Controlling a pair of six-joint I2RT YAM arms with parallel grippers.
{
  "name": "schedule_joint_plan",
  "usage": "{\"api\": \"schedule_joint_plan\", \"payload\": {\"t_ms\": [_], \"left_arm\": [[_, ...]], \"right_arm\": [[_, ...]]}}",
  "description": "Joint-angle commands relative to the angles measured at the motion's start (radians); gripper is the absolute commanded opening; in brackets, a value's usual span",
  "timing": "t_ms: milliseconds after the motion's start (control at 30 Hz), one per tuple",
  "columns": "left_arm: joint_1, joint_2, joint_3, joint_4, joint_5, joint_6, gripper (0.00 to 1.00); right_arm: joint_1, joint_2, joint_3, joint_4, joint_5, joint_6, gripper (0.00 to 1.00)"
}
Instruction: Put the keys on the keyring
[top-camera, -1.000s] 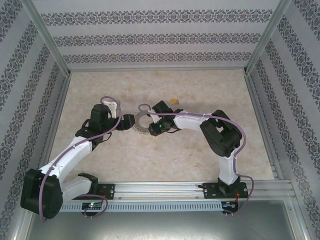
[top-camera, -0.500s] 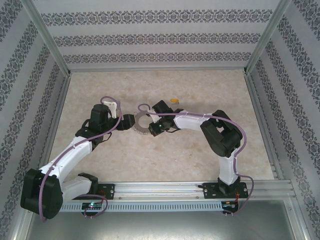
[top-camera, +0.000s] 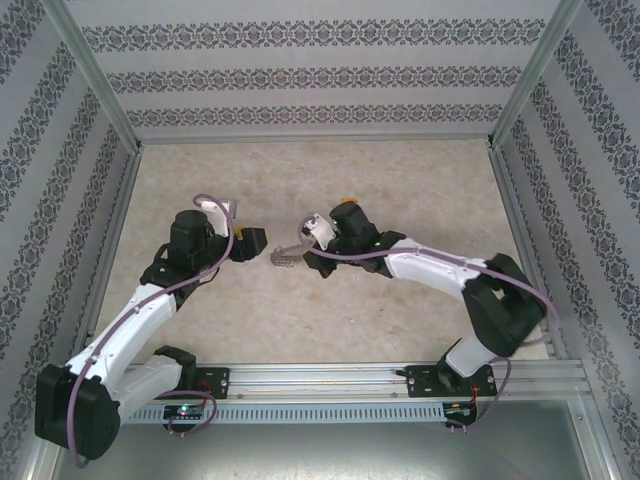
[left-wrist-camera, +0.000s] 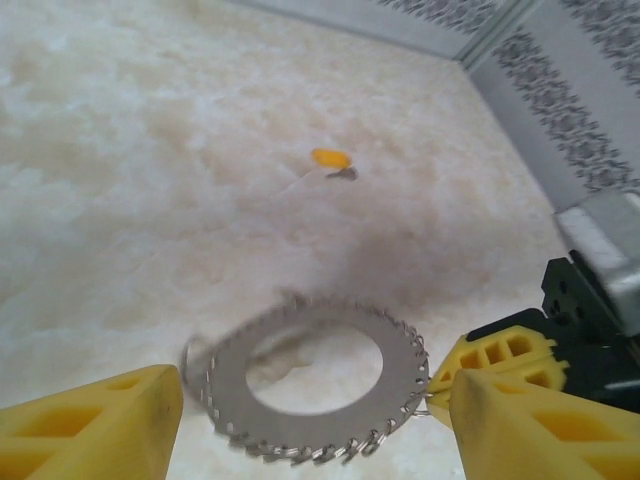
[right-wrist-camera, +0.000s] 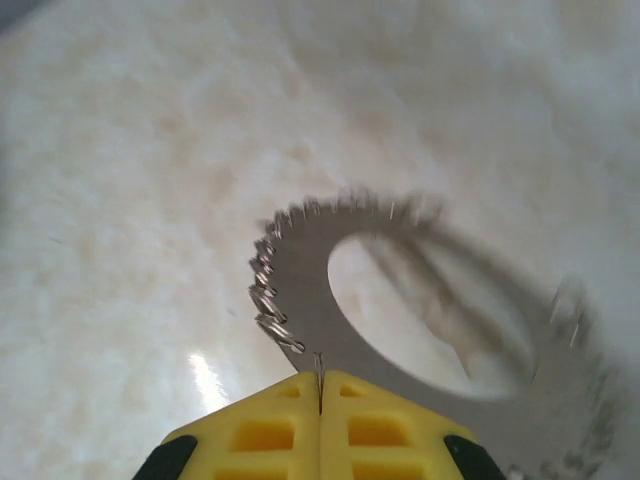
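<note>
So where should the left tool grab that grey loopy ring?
Probably the bare flat band of the keyring on the edge farthest from the right tool, which pinches the other edge. Come from the side of the left tool, one finger on each flat face; it is thin, and the wire loops look too flimsy.

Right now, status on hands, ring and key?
Right hand shut on ring rim. Left hand open beside ring. Key on table, apart.
</note>
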Motion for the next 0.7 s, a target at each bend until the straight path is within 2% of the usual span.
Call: {"api": "schedule_joint_plan", "payload": {"t_ms": [0, 67, 267, 433, 667], "left_arm": [[-0.014, -0.057, 0.0, 0.096, 0.096, -0.002, 0.7], [-0.024, -0.088, -0.015, 0.156, 0.149, -0.013, 0.68], [-0.082, -0.146, -0.104, 0.523, 0.379, -0.122, 0.55], [-0.13, -0.158, -0.11, 0.601, 0.449, -0.121, 0.45], [-0.221, -0.143, -0.115, 0.673, 0.531, -0.042, 0.4]], "right_arm": [[0.008, -0.106, -0.058, 0.129, -0.15, -0.089, 0.0], [0.008, -0.167, -0.091, 0.187, -0.206, -0.087, 0.0], [0.008, -0.343, -0.18, 0.39, -0.37, -0.01, 0.0], [0.007, -0.441, -0.203, 0.462, -0.428, 0.04, 0.0], [0.001, -0.473, -0.247, 0.617, -0.466, 0.143, 0.0]]}}
